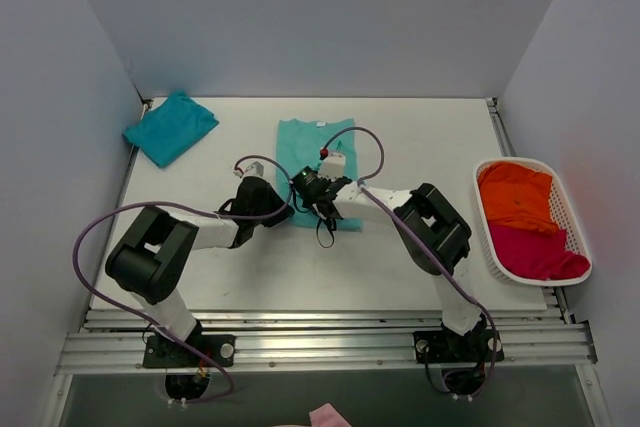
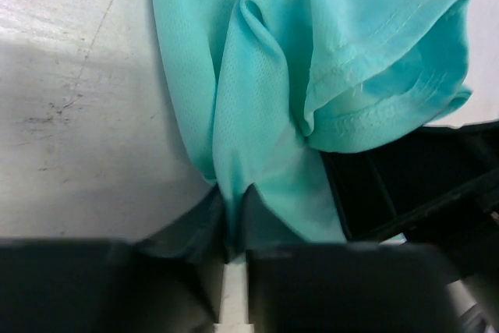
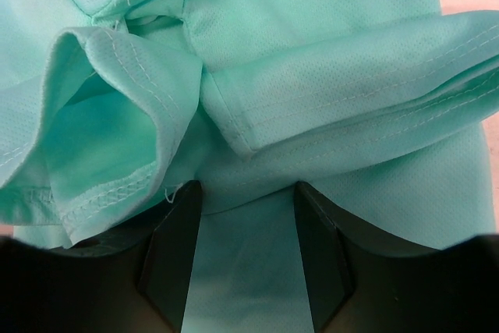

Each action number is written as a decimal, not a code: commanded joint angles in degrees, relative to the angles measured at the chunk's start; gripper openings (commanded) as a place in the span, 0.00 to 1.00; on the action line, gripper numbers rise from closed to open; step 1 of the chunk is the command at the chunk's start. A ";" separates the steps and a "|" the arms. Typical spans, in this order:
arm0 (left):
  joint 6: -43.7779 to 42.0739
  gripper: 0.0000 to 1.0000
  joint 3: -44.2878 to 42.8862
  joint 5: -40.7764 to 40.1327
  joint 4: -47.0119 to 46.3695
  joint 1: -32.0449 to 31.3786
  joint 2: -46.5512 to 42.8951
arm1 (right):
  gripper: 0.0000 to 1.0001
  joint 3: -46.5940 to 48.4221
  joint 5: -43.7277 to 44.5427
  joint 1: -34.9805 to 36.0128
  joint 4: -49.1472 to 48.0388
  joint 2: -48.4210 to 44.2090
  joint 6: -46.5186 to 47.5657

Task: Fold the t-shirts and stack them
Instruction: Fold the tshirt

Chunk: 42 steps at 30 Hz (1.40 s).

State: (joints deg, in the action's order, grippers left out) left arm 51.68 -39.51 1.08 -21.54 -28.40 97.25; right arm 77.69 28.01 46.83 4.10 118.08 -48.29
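Folded shirt (image 1: 170,127) far-left; basket (image 1: 486,232) right, seemingly two shirts (image 1: 515,197).

- Desk (image 1: 420,137): white, enclosed by pale walls on three sides.
- Mint-green t-shirt (image 1: 310,142): laid flat at the middle, neck turned to the far edge, near hem bunched.
- Left tool (image 1: 285,212): found at the shirt's near left corner.
- Right tool (image 1: 310,187): found just beside it on the near hem. Neither tool's grip could be judged from above.
- Teal t-shirt (image 1: 170,127): folded, set at the far left corner.
- Basket (image 1: 563,209): white, placed at the right edge.
- Orange t-shirt (image 1: 515,197) and magenta t-shirt (image 1: 535,252): held in the basket, the orange one farther back.
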 commanded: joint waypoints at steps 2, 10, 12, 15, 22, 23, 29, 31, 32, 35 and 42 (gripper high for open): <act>-0.97 0.02 -3.47 0.85 -4.12 0.54 1.80 | 0.46 2.90 -0.15 -0.60 2.58 2.33 0.48; -0.62 0.02 1.09 2.35 -6.06 0.45 -1.00 | 0.46 9.31 -0.59 -2.35 4.07 6.36 1.27; -0.62 0.02 2.06 2.17 -6.14 0.54 -1.89 | 0.46 11.69 -0.67 -2.53 4.60 6.90 1.45; -0.53 0.02 3.56 2.17 -6.23 0.54 -3.03 | 0.46 14.94 -0.68 -2.88 5.31 7.95 2.15; -0.79 0.02 5.58 3.05 -7.02 0.37 -3.21 | 0.46 29.69 -2.86 -4.90 8.46 15.31 3.99; -0.71 0.02 5.67 3.31 -7.11 0.37 -3.04 | 0.46 32.15 -3.31 -5.08 8.82 16.47 4.17; -0.26 0.02 8.30 3.84 -8.61 0.28 -3.56 | 0.48 54.21 -6.90 -6.57 12.16 27.89 5.49; -0.53 0.02 8.92 3.31 -7.91 0.28 -4.44 | 0.50 58.60 -7.79 -7.54 11.81 29.74 5.75; -0.70 0.02 9.01 3.14 -7.12 0.19 -4.79 | 0.50 58.63 -7.97 -7.80 11.29 29.49 5.93; -1.49 0.02 9.45 1.74 -5.89 0.10 -6.63 | 0.55 52.52 -6.48 -8.51 8.13 24.15 7.68; -1.24 0.10 10.49 -3.27 1.67 -0.07 -13.91 | 0.61 22.14 6.07 -11.32 2.15 -1.49 7.69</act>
State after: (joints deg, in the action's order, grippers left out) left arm 51.11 -30.11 1.54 -23.70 -28.10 88.77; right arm 108.31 25.58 37.06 9.34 131.28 -41.01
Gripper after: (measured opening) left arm 0.106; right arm 0.606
